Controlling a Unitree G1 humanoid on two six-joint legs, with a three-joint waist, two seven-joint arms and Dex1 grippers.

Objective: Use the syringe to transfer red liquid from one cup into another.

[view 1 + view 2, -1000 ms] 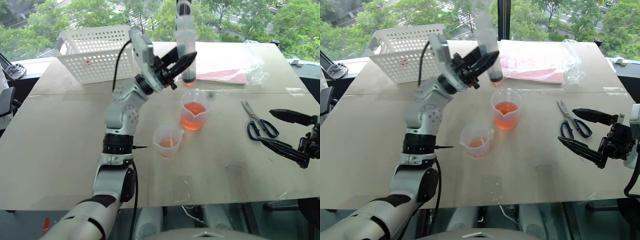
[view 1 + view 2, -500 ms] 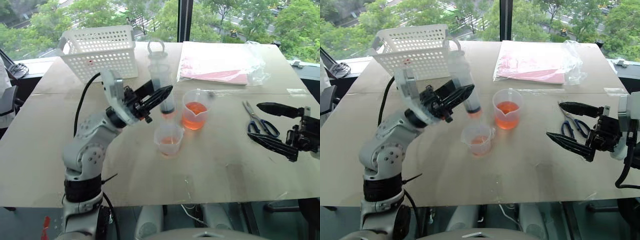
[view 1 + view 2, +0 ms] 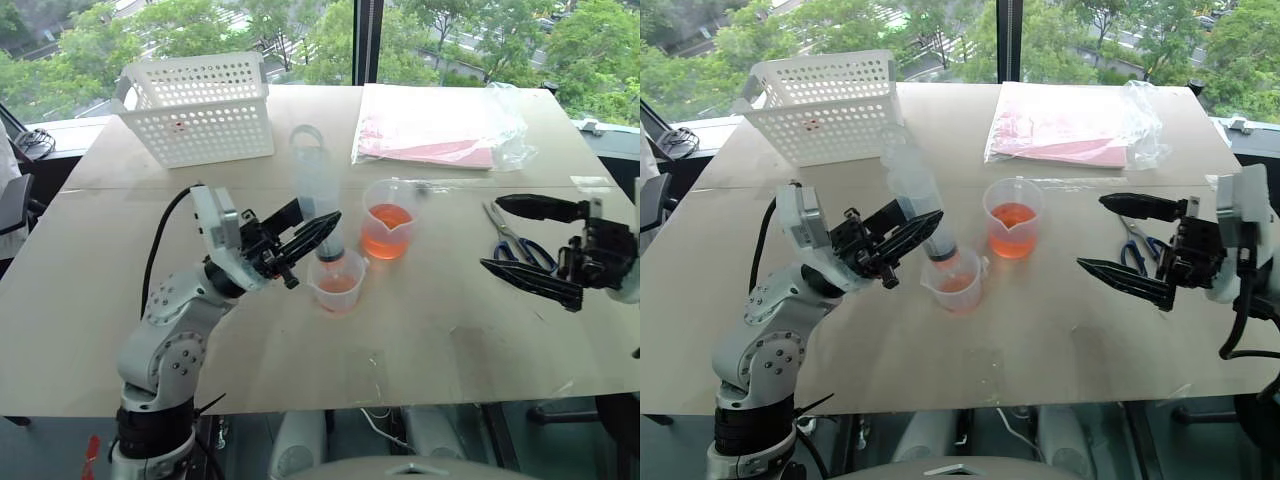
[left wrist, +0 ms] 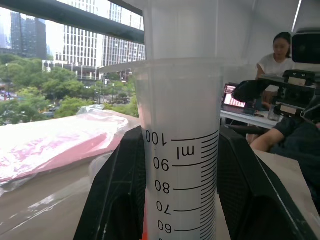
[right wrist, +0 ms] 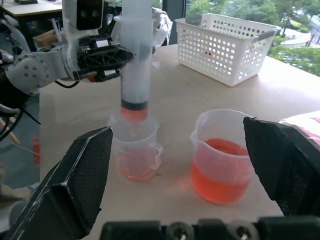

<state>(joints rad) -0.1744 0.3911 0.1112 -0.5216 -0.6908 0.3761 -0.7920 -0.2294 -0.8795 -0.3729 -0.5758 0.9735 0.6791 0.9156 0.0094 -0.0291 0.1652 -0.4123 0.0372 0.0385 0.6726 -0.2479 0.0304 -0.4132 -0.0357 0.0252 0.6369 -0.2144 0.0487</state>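
Clear plastic, the syringe stands nearly upright, thumb loop up and tip down in the mouth of the smaller cup. The left end effector is clamped on its barrel. A little red liquid sits below the black seal. The taller spouted cup stands just beside on the bench. The right end effector hovers apart, fingers spread wide and empty. The left wrist view shows the printed scale marks.

Orange-red liquid, clear syringe with black scale marks, white perforated basket, blue-handled scissors
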